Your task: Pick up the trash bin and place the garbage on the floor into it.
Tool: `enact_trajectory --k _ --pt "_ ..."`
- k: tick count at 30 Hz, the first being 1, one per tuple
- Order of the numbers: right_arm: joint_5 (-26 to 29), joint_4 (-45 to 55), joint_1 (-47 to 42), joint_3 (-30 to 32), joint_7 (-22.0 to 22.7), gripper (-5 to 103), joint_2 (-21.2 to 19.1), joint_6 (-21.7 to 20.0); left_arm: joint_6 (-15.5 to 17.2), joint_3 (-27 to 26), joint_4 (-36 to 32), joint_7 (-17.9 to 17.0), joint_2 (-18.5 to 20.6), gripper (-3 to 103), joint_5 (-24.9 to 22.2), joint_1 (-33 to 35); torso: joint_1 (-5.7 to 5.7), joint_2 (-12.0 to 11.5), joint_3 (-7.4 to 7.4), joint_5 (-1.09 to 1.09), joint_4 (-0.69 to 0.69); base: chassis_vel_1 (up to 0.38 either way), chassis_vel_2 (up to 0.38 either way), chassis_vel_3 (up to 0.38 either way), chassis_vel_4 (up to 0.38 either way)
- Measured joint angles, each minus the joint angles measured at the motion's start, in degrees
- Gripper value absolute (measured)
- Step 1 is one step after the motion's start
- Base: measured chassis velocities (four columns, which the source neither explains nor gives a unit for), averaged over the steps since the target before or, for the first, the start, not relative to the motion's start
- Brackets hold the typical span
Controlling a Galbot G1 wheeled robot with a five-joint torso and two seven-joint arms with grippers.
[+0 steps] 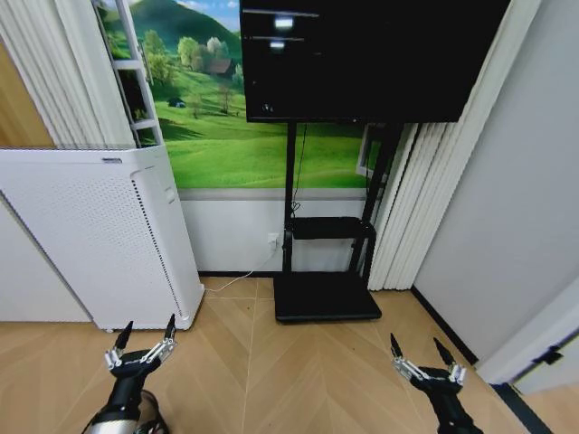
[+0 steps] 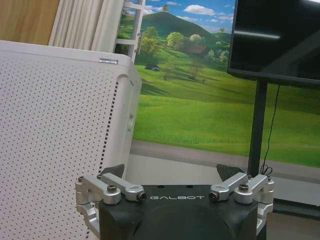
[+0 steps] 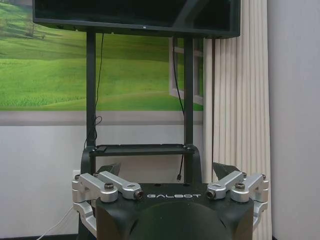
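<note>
Head view: left hand (image 1: 144, 335) and right hand (image 1: 422, 351), both spread and holding nothing, hover above the floor (image 1: 271, 362). White appliance (image 1: 99, 235) stands left, TV stand (image 1: 327, 271) ahead.

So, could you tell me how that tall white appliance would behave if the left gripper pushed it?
It would probably resist rather than tip: the white appliance is boxy, with a broad base flat on the floor. Its smooth panels likely offer the open left gripper little purchase.
</note>
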Motion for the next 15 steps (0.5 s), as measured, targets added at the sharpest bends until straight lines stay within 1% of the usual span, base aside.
enact_trajectory --k 15 --pt "0.0 0.0 0.0 0.0 0.0 100 0.0 0.0 0.0 0.0 0.0 0.0 0.0 100 0.0 0.0 1.31 3.5 2.20 0.00 0.00 0.000 0.000 0.000 0.000"
